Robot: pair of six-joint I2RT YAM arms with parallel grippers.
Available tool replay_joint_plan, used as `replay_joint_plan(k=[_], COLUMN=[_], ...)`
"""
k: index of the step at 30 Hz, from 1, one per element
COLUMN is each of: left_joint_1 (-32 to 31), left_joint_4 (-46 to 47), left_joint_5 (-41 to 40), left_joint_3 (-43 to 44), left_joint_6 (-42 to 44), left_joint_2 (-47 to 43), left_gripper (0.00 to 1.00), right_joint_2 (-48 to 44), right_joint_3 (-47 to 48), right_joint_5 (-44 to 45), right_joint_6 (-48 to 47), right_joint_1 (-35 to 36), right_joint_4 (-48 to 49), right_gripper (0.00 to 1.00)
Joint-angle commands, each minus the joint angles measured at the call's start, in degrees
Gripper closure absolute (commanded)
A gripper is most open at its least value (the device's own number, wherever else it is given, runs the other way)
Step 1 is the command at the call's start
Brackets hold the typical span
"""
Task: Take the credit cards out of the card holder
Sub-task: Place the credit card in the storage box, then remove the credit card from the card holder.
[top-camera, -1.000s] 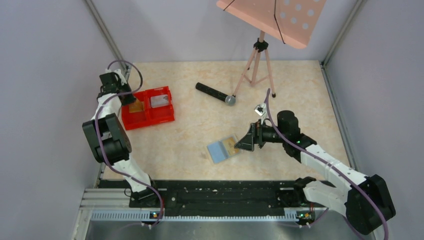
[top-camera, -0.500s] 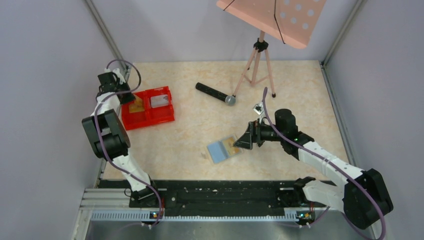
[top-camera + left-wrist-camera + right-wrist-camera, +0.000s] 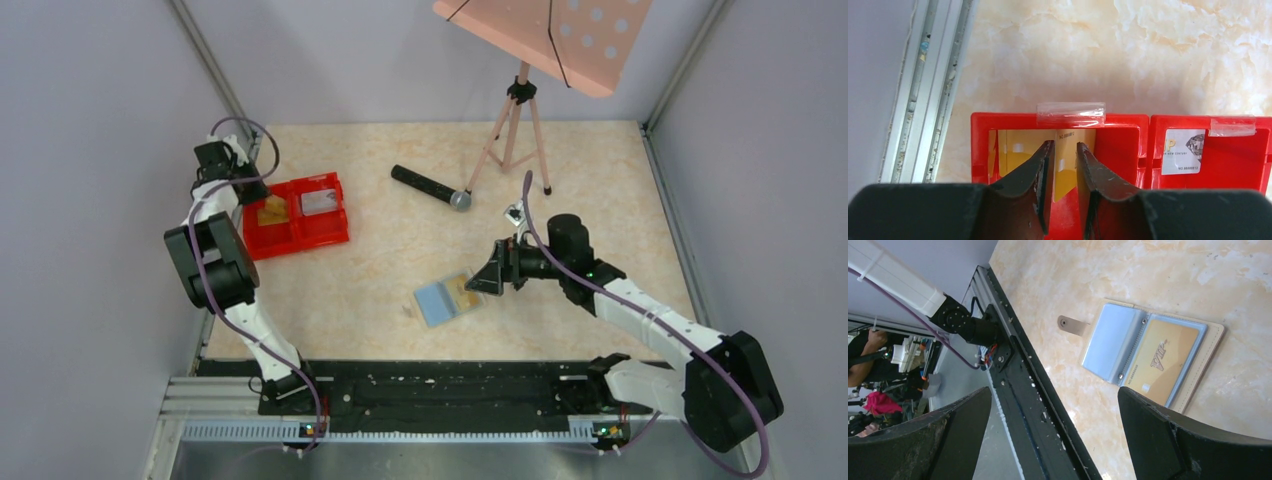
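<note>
Light-blue card holder (image 3: 446,299) open flat mid-tabletop (image 3: 380,260), toward the near edge; right claw (image 3: 487,272) just beside its right side. Left claw (image 3: 250,190) over red tray (image 3: 296,215) by the left edge.

Left wrist: fingers barely parted, gripping nothing, above gold card (image 3: 1015,147) in one tray compartment; silvery card (image 3: 1183,151) in the other.

Right wrist: fingers spread wide, empty; second gold card (image 3: 1160,362) in holder's right panel.

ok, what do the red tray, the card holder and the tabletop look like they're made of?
Red tray: probably moulded plastic, with glossy uniform red and thin straight walls.
Card holder: translucent bluish sleeves, likely soft plastic. The beige cover and snap tab could be leatherette, hard to tell.
Tabletop: cream marble pattern with a smooth finish. Could be laminate or stone, cannot tell.
</note>
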Motion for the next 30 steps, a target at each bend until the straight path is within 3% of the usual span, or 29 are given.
replay_joint_plan(k=[1, 12, 23, 30], left_joint_1=[0.4, 0.3, -1.4, -7.9], left_joint_4=[1.3, 1.7, -2.5, -4.7], left_joint_5=[-2.5, -1.9, 10.2, 12.8], left_joint_3=[4.0, 6.9, 1.2, -9.4], left_joint_6=[0.3, -4.1, -12.7, -19.5], left_joint_2=[0.4, 1.3, -5.3, -14.9], left_gripper=[0.71, 0.67, 0.68, 0.69], right_joint_2=[0.4, 1.6, 1.7, 1.1], right_joint_3=[2.9, 3.9, 5.0, 2.5], right_joint_5=[0.2, 1.3, 11.8, 10.5], right_joint_6=[-1.3, -1.9, 2.3, 4.1], right_joint_1=[0.4, 0.3, 0.3, 0.3], right_joint_4=[1.3, -1.0, -8.9, -7.9], right_gripper=[0.03, 0.03, 0.02, 0.16])
